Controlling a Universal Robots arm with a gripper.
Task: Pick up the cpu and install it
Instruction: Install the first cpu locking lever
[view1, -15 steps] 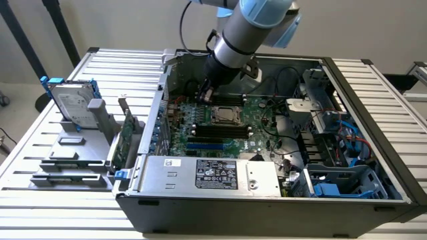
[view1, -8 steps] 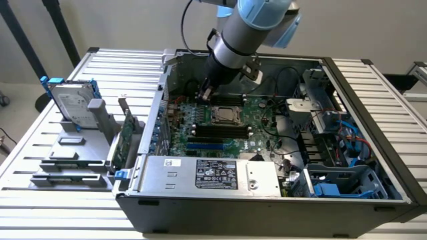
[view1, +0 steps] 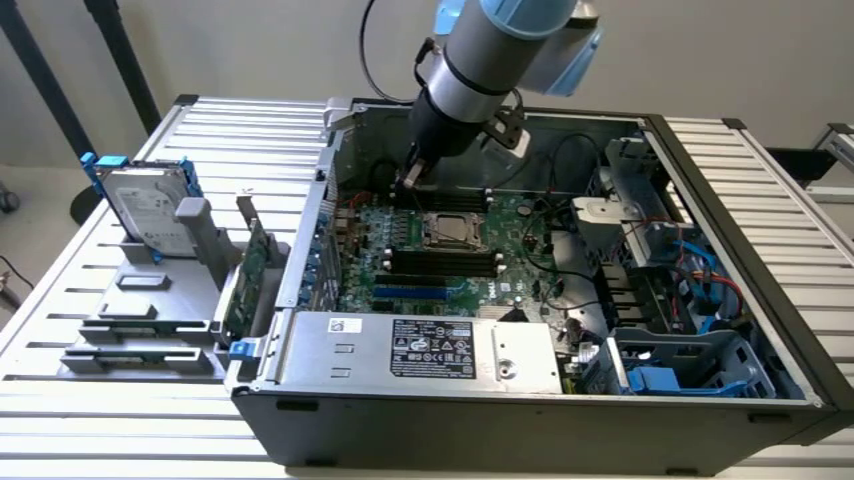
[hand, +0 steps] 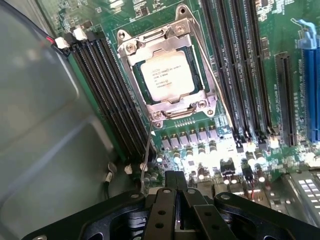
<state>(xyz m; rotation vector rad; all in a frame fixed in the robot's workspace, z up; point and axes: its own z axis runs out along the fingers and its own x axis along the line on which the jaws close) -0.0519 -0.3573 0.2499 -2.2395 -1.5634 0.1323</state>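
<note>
The cpu (hand: 165, 76) is a small square chip with a dull silver top. It lies flat in the socket of the green board, with the metal socket frame (hand: 131, 47) closed around its edges. In the exterior view the cpu (view1: 447, 229) sits mid-board inside the open computer case. My gripper (view1: 411, 178) hangs over the board's far edge, a little beyond the socket. In the wrist view the gripper (hand: 175, 176) is shut with nothing visible between its fingers. A thin wire socket lever (hand: 146, 155) runs from the frame to just beside the fingertips.
Black memory slots (hand: 107, 95) flank the socket on both sides. The grey case wall (hand: 40, 125) is close by. A power supply (view1: 420, 350) fills the case's near side. On the exterior view's left, a hard drive with blue rails (view1: 140, 210) and an expansion card (view1: 247, 275) stand in a grey holder.
</note>
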